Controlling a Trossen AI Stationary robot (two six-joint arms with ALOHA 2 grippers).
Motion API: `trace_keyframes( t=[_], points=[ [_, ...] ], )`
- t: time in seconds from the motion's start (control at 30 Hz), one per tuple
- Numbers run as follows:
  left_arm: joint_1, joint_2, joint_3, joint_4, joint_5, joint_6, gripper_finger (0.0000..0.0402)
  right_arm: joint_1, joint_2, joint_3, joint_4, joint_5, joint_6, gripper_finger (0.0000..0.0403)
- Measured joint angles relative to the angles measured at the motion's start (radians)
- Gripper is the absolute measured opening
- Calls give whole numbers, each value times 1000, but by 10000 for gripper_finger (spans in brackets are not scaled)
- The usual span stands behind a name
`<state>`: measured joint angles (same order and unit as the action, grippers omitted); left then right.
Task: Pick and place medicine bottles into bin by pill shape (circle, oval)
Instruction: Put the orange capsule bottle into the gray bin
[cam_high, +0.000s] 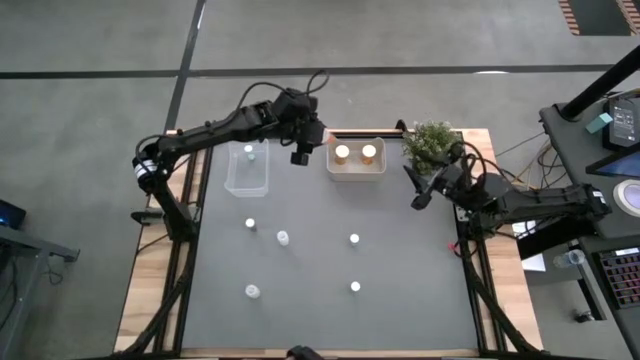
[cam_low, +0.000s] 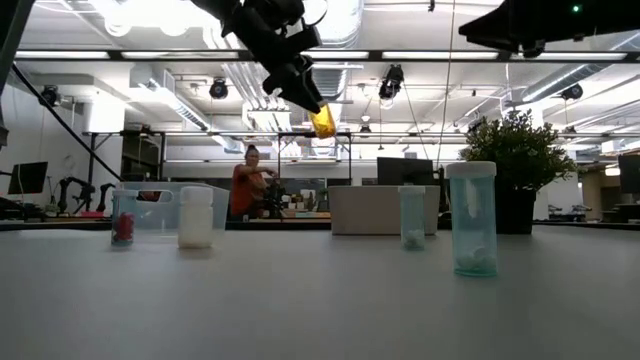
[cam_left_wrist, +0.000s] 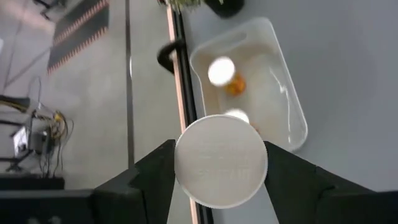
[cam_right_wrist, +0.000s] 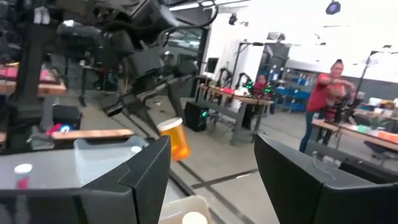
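Orange bottle (cam_low: 322, 122) tilted (cap up-left)

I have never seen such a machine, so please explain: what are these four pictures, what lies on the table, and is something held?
These are four cameras on one moment. One looks down from above, one looks level across the table, and one sits on each arm's wrist.

The machine is two dark robot arms at a grey table. The left gripper hangs in the air at the far edge, between a clear bin and a white bin. It holds an orange bottle with a white cap.

The white bin already holds two orange bottles; the clear bin holds one small bottle.

Five small bottles stand loose on the table. A green plant stands in the far right corner.

The right gripper waits near the plant, open and empty.
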<state>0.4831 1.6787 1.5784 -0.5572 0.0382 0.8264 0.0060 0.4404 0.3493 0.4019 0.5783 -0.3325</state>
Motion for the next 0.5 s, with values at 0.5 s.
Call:
trace_keyframes(
  t=[0.5],
  points=[
    [0,0,0,230,178,-118,194,-2,-2,113,-162,-36,-62,224]
  ],
)
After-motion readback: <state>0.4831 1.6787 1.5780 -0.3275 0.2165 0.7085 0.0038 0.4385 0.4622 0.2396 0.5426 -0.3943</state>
